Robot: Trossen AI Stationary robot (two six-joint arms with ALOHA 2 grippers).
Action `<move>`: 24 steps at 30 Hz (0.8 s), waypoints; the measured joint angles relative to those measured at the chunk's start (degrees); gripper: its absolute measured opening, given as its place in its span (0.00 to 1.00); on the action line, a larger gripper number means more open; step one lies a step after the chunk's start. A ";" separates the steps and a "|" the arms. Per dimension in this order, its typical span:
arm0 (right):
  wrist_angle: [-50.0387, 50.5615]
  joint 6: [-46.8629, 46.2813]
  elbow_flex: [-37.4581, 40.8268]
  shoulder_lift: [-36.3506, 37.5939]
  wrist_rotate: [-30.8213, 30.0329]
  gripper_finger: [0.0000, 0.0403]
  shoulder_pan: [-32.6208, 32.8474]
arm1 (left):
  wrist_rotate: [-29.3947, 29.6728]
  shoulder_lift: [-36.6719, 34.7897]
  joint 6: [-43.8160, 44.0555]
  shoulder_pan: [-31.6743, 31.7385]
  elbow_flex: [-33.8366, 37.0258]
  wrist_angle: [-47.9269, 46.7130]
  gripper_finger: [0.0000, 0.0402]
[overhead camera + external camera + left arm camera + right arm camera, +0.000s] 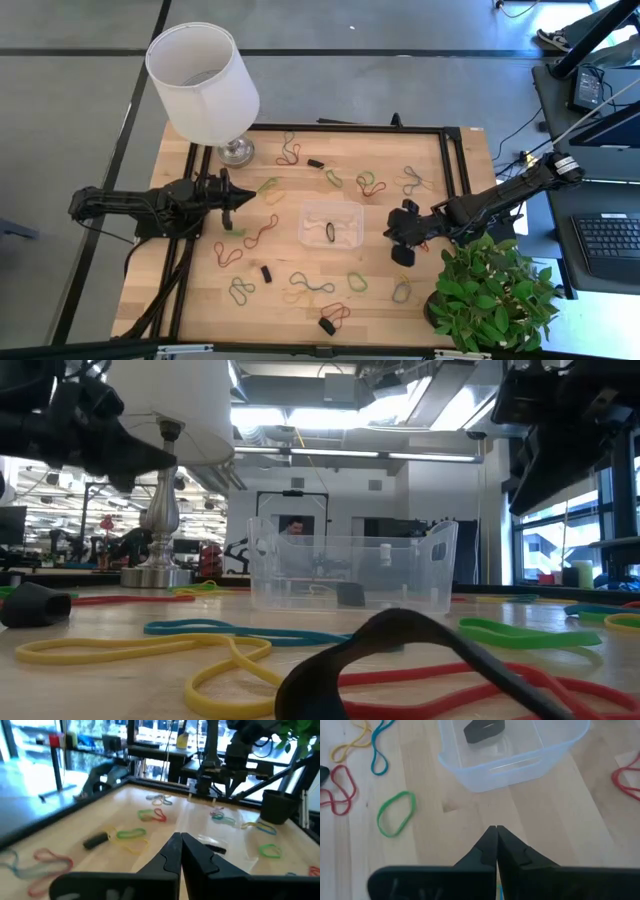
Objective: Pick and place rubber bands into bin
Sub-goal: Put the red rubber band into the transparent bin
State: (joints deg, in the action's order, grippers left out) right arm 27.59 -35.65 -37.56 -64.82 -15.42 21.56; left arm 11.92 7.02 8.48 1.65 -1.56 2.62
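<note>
The clear bin (331, 205) sits mid-table with one black band (330, 232) on its floor, also seen in the right wrist view (484, 730). Rubber bands lie flat and scattered around it: green (358, 283), red (262, 232), blue and yellow (310, 287). My left gripper (246, 200) hovers shut to the bin's left, pointing toward it, and holds nothing (180, 837). My right gripper (394, 235) is shut just right of the bin, above bare wood (496, 830), with a green band (396, 813) off to one side.
A white lampshade (203, 80) on a silver base (236, 150) stands at the table's far left corner. A potted plant (495, 290) crowds the near right corner. A black frame (450, 160) borders the table. Small black blocks (266, 273) lie among the bands.
</note>
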 joint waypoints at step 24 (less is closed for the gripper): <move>-4.27 14.17 7.78 9.73 5.11 0.00 -4.35 | 3.44 52.95 0.16 -5.26 -53.14 -45.03 0.01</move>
State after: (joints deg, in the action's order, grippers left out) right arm 23.33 -21.47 -29.78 -55.09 -10.31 17.21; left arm 15.36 59.97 8.64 -3.61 -54.70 -42.41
